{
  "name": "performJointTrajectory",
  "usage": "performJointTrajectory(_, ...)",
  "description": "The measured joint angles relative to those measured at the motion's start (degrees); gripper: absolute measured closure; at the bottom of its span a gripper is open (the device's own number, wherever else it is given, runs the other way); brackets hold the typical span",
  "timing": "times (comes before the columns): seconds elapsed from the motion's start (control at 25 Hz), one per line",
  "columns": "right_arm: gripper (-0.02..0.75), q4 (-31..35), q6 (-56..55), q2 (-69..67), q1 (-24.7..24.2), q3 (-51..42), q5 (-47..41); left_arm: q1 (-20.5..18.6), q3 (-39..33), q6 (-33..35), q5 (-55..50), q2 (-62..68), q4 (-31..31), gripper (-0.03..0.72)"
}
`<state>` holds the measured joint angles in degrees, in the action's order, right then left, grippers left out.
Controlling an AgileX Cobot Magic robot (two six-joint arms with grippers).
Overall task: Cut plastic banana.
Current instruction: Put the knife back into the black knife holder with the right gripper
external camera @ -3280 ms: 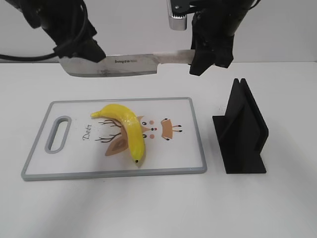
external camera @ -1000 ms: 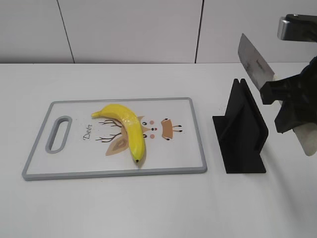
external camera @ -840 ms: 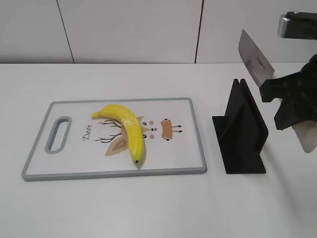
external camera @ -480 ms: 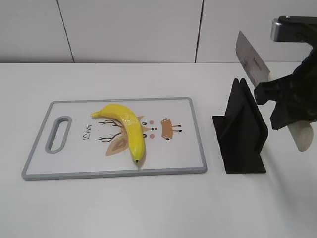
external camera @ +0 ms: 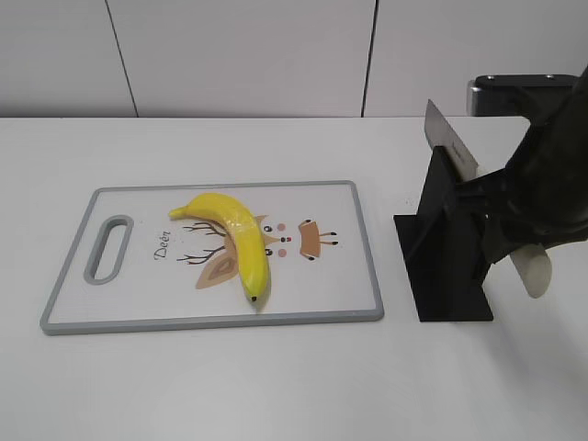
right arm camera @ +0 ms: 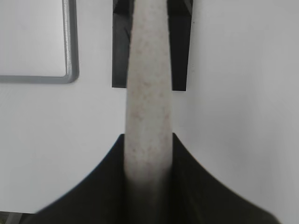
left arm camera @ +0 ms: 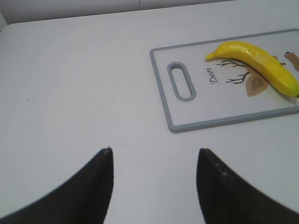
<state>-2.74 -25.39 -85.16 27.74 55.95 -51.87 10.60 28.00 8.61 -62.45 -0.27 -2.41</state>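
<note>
Banana point(external camera: 234, 241) whole and uncut by the look of it, lying curved near the middle of the board point(external camera: 349, 276), dark tip toward the front rim, touched by nothing else. Off to its right, well apart, stand point(external camera: 450, 248) on the table point(external camera: 276, 386), with the knife point(external camera: 448, 147) tilted, blade at the slot, pale handle pinched between the closed-in jaws of the right gripper point(right arm camera: 148, 140). Left gripper point(left arm camera: 154, 156) spread and empty, hanging over bare table short of the board's handle end. Judged a knife-and-stand step rather than the cut itself; cannot tell whether drawing the blade out of the slot or seating it in. If drawing out, calls next for lifting clear of the stand, carrying over the board, squaring the edge across the banana's middle and pressing straight down, perhaps with the left steadying one end.
</note>
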Motion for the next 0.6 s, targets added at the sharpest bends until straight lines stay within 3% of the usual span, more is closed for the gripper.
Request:
performJointTrajectory(0.4, 0.559, 0.3, -1.6, -2.8, 0.0, 0.0, 0.6, 0.0, 0.0, 0.0, 0.0, 0.0, 0.0, 0.161)
performJointTrajectory(0.48, 0.473, 0.3, -1.6, -2.8, 0.0, 0.0, 1.1, 0.0, 0.0, 0.0, 0.0, 0.0, 0.0, 0.164)
performJointTrajectory(0.6, 0.253, 0.3, -1.7, -2.8, 0.0, 0.0, 1.6, 0.0, 0.0, 0.0, 0.0, 0.0, -0.1, 0.165)
